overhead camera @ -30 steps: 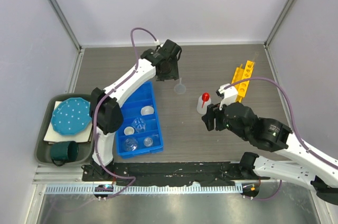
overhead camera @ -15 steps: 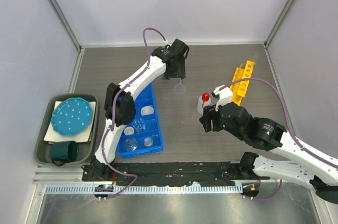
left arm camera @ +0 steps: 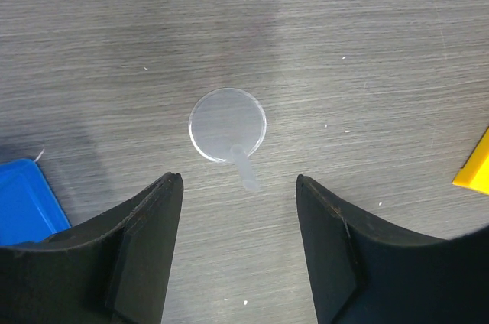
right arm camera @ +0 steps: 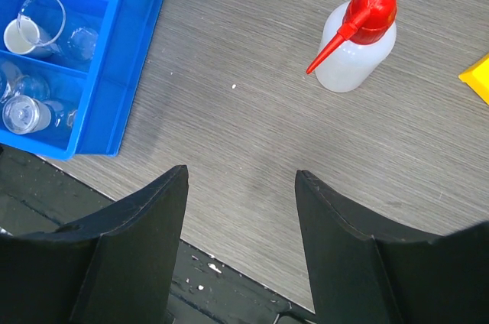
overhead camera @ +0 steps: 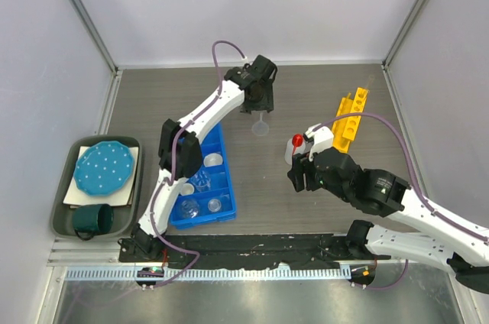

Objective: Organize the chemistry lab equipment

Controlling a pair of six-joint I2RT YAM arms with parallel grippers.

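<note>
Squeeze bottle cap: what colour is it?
The cap of the squeeze bottle is red, nozzle included; the right wrist view shows it best.

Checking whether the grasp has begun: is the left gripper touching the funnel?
Apart. The left wrist view shows bare table on either side of the funnel, between it and the jaws of the open left gripper.

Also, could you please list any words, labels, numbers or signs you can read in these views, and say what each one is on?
None: no text can be read in any view.
The squeeze bottle, yellow rack, funnel and blue tray show no label or marking.
Any graduations on the glass beakers are too small to tell.
</note>
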